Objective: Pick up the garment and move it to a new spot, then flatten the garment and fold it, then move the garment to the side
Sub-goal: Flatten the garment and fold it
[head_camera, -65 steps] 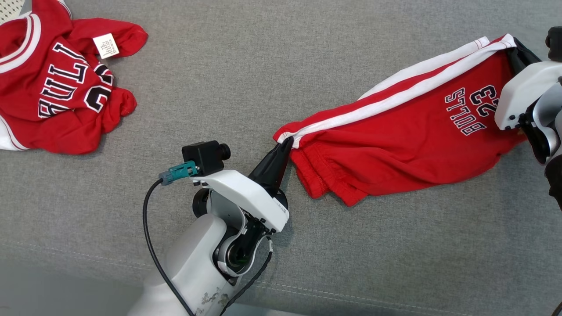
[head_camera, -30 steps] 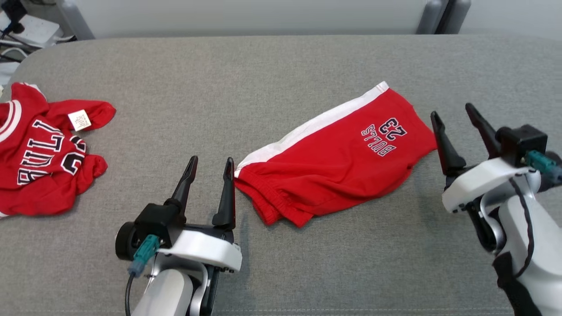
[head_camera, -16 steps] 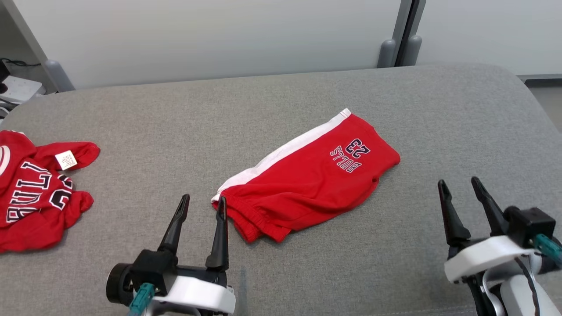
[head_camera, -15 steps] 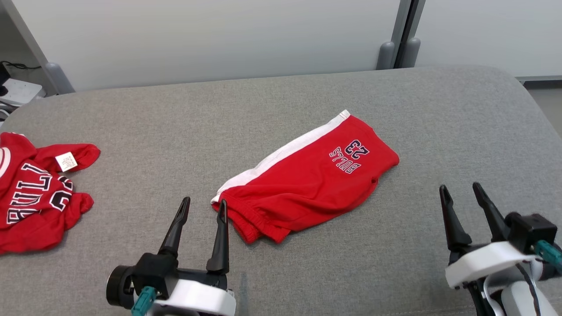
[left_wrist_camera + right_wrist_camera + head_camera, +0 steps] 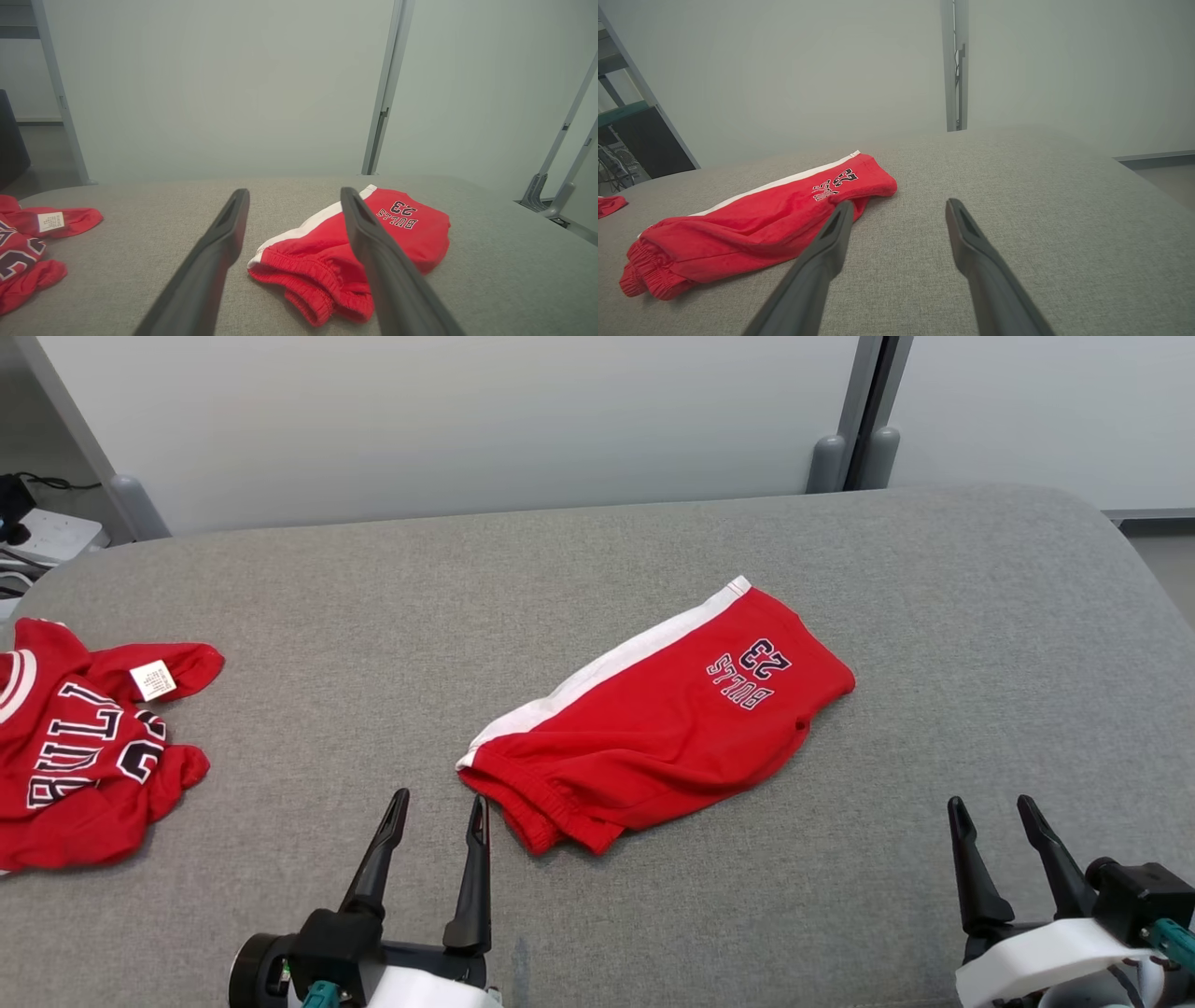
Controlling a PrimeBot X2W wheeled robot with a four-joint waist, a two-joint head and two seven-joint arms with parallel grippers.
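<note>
Having let go, the left gripper [image 5: 441, 798] and right gripper [image 5: 990, 801] stand spread, empty; the shorts [image 5: 653, 728] lie between, nearer the left.

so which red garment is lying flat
The shorts with the white stripe, in the middle; the jersey at the far left is crumpled.

A robotics test lab: grey fabric-covered worktop [image 5: 373, 616], pale partition panels [image 5: 467, 420] on metal posts [image 5: 870, 392], a cabled power strip [image 5: 56, 532] alongside.
</note>
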